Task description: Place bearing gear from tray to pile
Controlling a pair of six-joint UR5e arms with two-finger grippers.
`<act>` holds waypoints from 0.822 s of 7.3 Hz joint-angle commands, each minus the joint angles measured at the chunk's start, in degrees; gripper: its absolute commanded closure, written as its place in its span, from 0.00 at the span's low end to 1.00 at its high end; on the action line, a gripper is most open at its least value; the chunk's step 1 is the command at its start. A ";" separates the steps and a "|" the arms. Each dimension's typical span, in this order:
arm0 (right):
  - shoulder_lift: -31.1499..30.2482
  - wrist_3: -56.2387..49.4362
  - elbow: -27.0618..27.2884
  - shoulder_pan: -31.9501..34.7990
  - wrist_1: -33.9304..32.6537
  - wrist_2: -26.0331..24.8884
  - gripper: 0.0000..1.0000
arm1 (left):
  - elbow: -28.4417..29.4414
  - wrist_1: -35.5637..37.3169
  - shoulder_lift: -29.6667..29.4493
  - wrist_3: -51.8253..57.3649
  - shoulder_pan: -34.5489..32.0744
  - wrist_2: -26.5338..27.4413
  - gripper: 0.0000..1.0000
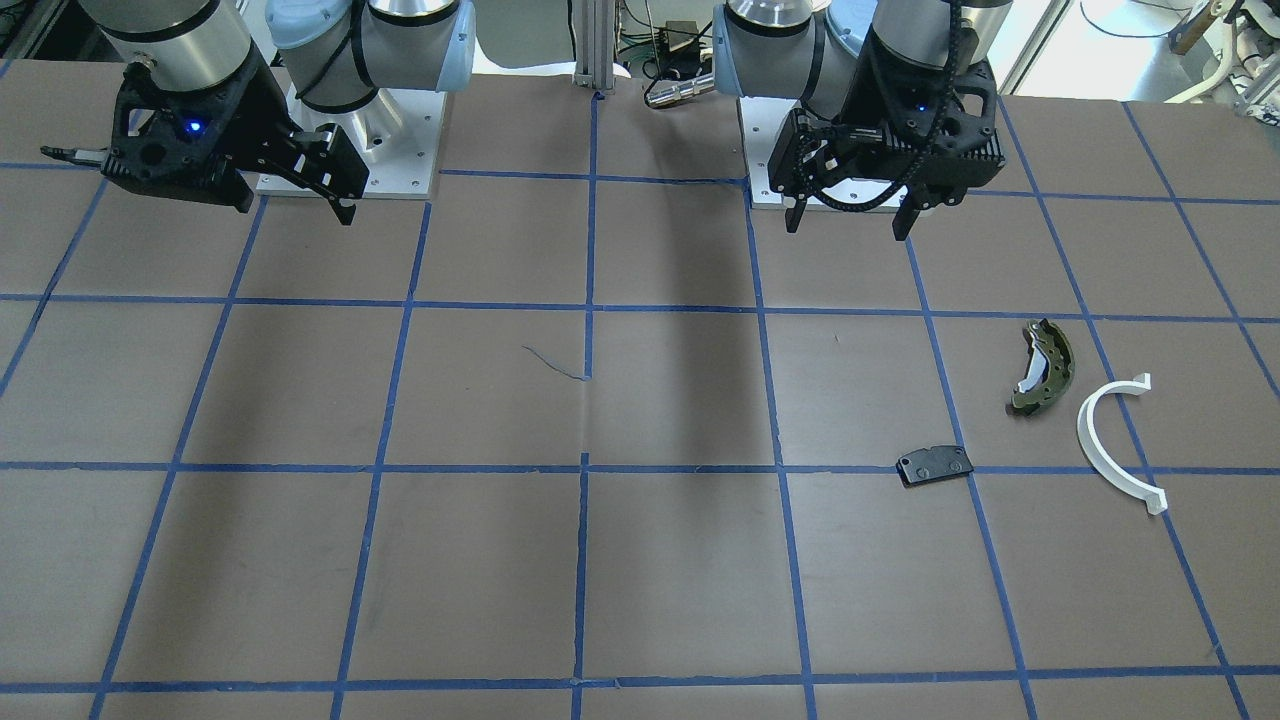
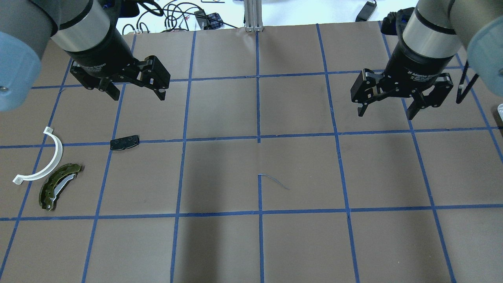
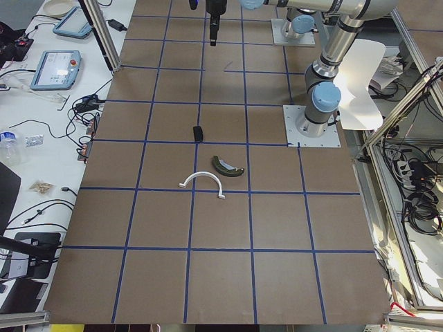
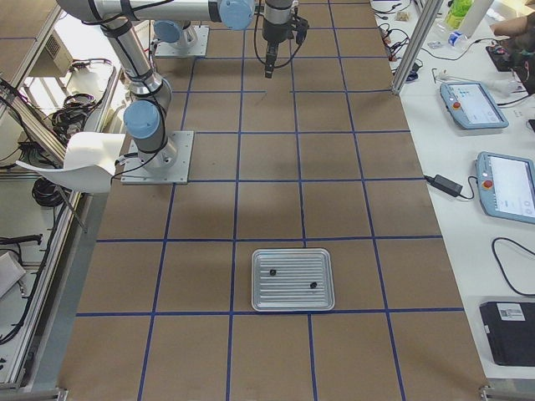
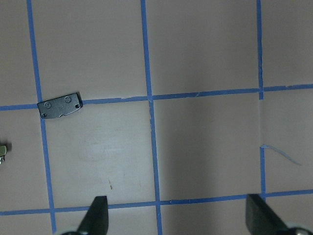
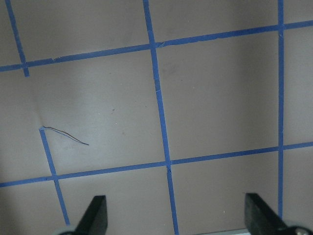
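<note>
A silver tray [image 4: 256,284] shows whole only in the exterior right view, near that end of the table. Two small dark parts [image 4: 272,272] [image 4: 313,286] lie in it; I cannot tell which is the bearing gear. The pile lies at the table's left end: a black pad [image 2: 124,142], an olive-green shoe [image 2: 59,185] and a white half-ring [image 2: 43,159]. My left gripper [image 2: 139,97] is open and empty, raised just beyond the pad [image 5: 59,105]. My right gripper [image 2: 386,115] is open and empty, raised over bare table.
Brown table with a blue tape grid. The arms' base plates [image 1: 400,160] [image 1: 770,190] sit at the robot's edge. Teach pendants [image 4: 472,102] and cables lie on a side bench beyond the table. A loose thread [image 2: 277,181] lies near the centre.
</note>
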 commanded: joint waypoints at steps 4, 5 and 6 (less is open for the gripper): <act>0.34 -0.26 0.31 -0.17 -0.36 -0.68 0.00 | 0.00 0.00 0.09 0.00 0.00 -0.03 0.00; 0.34 -0.26 0.31 -0.44 -0.10 -0.77 0.00 | 0.00 0.00 0.09 0.00 0.00 -0.03 0.00; 0.34 -0.26 0.31 -0.61 -0.27 -0.85 0.00 | 0.00 0.00 0.09 0.00 0.00 -0.03 0.00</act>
